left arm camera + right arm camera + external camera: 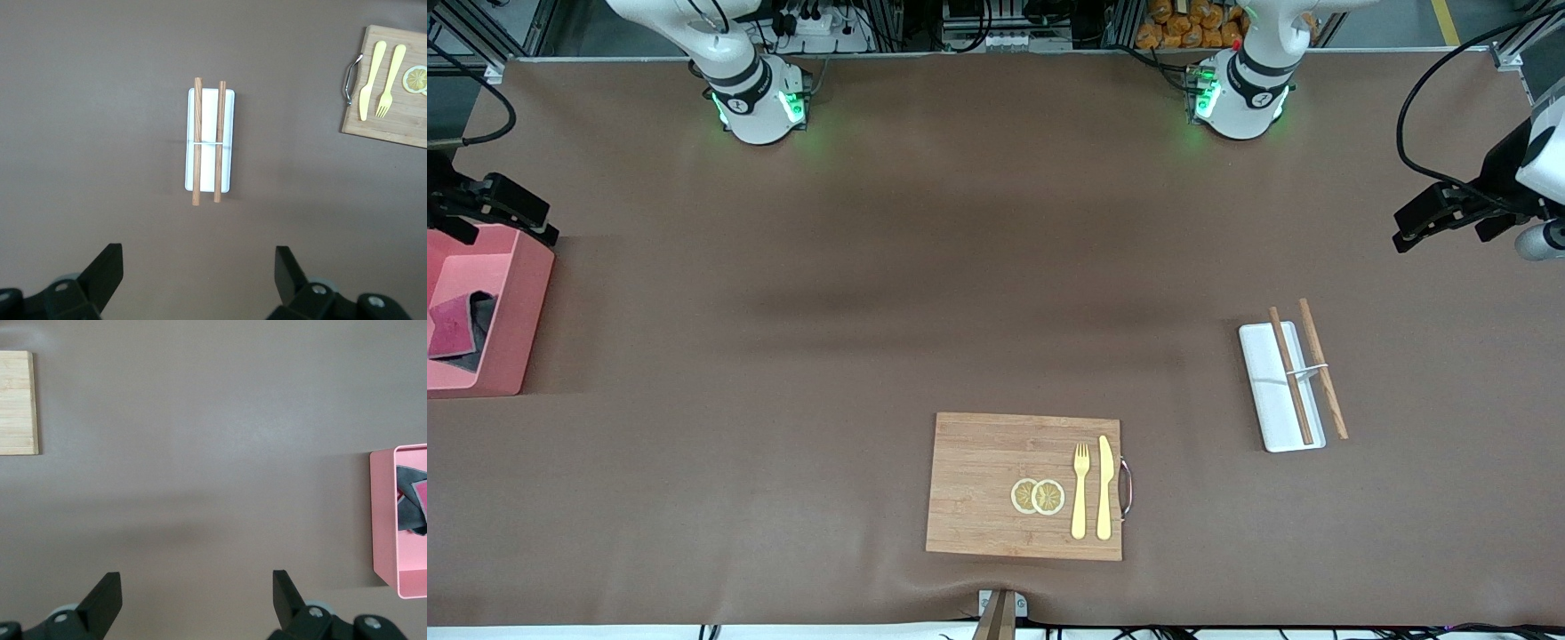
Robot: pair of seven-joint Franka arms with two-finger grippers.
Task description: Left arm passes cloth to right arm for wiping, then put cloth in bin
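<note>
I see the crimson-and-grey soft cloth [458, 327] already lying crumpled inside the pink rectangular plastic bin [516, 329] at the right arm's end of the table, so I judge the task done bar parking; best now is to keep both arms high and clear of the bin's walls. My right gripper [494, 206] hangs over the bin's upper edge, fingers spread wide, holding nothing. The wooden cutting board [978, 484] sits untouched. My left gripper [1445, 213] waits over bare table above the white rectangular tray [1267, 391], also spread and empty.

Robot lab: two arm bases [760, 102] bolted at brown-covered table [925, 267], aluminium framing, cables.
</note>
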